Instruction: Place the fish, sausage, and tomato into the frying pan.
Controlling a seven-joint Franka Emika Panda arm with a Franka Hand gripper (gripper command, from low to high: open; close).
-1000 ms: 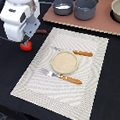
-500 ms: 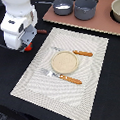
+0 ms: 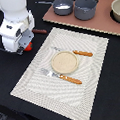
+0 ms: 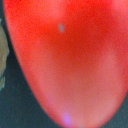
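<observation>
One of the three foods, the tomato (image 3: 28,46), sits at the exterior view's left edge of the scene, on the dark surface (image 3: 107,84) just off the striped placemat (image 3: 66,65), and the arm's white head is right over it. Only a sliver of red shows below that head in the exterior view, while the wrist view is almost wholly filled by the glossy red skin. The claw (image 3: 24,46) is therefore down at the tomato, but not yet pinching the ball, though how far its fingers are spread cannot be told from either view.

The step in hand looks like the grasp of the tomato. A round, slick ball is likely to squirt sideways, so the fingers should close across its widest part, centred, and the lift should go straight up before any travel.

The frying pan (image 3: 63,6) stands well apart, on the brown board (image 3: 102,24) at the far side, its thin handle (image 3: 44,2) pointing toward the exterior view's left. Just beside it is the taller grey pot (image 3: 86,8), which must not be mistaken for the goal. The sausage (image 3: 39,31) lies near the arm, on the way to the pan, so the carry should pass above it. The tan plate (image 3: 64,62) and the two orange-handled utensils (image 3: 72,79) lie on the placemat, off that path. No fish can be made out.
</observation>
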